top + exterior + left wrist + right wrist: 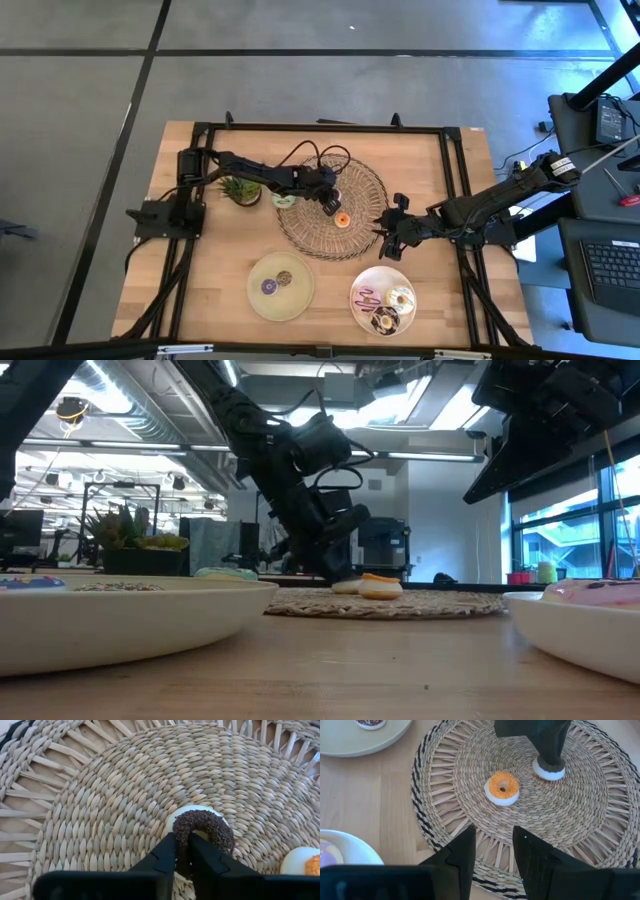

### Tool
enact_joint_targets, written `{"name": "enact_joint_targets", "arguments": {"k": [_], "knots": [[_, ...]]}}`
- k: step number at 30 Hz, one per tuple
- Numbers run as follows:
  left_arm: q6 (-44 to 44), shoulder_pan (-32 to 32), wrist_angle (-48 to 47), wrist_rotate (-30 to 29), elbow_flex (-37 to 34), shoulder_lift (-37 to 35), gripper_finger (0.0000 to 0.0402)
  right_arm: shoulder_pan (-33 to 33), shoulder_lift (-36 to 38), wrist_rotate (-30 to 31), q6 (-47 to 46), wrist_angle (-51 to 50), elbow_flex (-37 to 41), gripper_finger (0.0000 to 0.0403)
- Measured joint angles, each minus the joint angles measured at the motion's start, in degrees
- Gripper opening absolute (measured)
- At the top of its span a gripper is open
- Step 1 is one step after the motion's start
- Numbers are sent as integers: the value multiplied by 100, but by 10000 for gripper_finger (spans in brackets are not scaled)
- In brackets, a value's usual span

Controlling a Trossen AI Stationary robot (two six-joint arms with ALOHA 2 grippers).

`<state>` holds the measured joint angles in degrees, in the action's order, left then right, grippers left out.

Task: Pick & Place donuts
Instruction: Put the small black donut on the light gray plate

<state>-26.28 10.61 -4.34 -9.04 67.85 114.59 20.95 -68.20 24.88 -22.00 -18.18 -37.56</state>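
The sorting looks roughly half done, by my reckoning: the pale green round plate (255,292) near the counter's front already carries two small donuts, the white round plate (362,283) beside it carries about three more, and three remain on the round woven straw mat (355,185) in the middle. One of those, the dark-brown-sprinkled ring donut on a white base (209,824), is the one in hand now; the left hand (182,854) is down on the mat with its fingers pinched together across the near side of the ring. The orange-iced ring donut (502,787) lies just beside it, untouched, and a pale green donut (284,201) sits on the mat's left edge near the small potted plant (238,188). The right hand (492,851) hovers at the mat's right edge, fingers apart and empty, between the mat and the white plate. The way to the green plate looks open; the plant sits close behind the left arm.
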Motion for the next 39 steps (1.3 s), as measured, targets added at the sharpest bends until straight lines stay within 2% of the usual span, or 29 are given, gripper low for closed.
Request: {"name": "enact_joint_targets", "arguments": {"k": [4,9,14,20,24,28,33,39], "knots": [[153,0,-59,12,-8,-70,10,0,0,0,0,-4,0,132],[426,-33,-263,7,-15,-542,11,0,0,0,0,-12,0,132],[577,-361,-1417,107,-11,-1217,7,0,0,0,0,-18,0,132],[-40,-1430,-2574,-270,-11,-1759,9,0,0,1,2,-50,0,132],[-739,-2328,-2765,-326,-11,-1852,9,0,0,5,2,-41,0,132],[-1561,-3160,-2842,-457,-11,-1775,8,0,0,47,-8,-39,0,132],[-2036,-4129,-2651,-557,-11,-1515,9,0,0,82,-2,-39,0,132],[-2336,-4775,-2495,-589,-11,-1161,8,-2,0,101,-21,-34,0,132]]}}
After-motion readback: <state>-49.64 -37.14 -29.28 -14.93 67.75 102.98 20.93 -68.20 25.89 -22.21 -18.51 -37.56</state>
